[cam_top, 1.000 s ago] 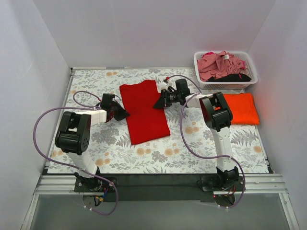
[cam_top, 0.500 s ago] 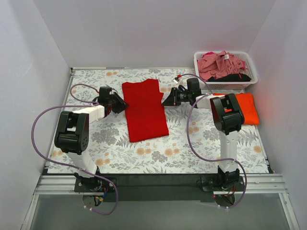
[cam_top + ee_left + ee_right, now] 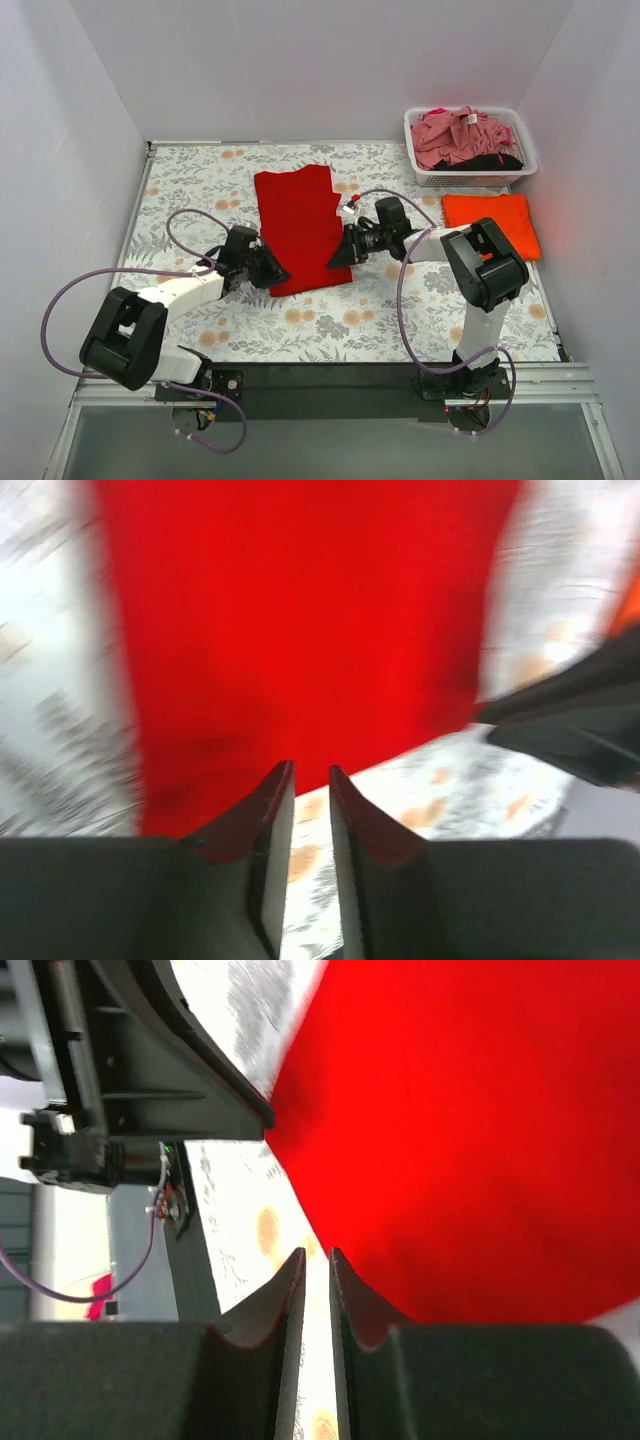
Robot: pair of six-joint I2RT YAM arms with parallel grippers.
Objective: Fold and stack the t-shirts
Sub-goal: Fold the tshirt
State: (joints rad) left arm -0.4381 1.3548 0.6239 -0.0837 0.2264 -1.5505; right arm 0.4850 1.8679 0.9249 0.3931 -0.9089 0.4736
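1. The red t-shirt (image 3: 298, 225) lies flat in a long strip on the floral cloth (image 3: 400, 310).
2. The left gripper (image 3: 280, 275) is at its near-left corner, fingers almost together, holding nothing.
3. The right gripper (image 3: 333, 262) is at the near-right corner, likewise nearly closed and empty.

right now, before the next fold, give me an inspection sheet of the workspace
surface: floral table cloth, lying flat
job's things: red t-shirt flat mid-table; orange t-shirt folded at right; pink t-shirt and black t-shirt in the white basket
clutter: nothing seen
grippers: left gripper and right gripper at the red t-shirt's near corners, jaws nearly closed, nothing between
cables: purple cables loop over the cloth beside both arms
surroundings: plain white walls
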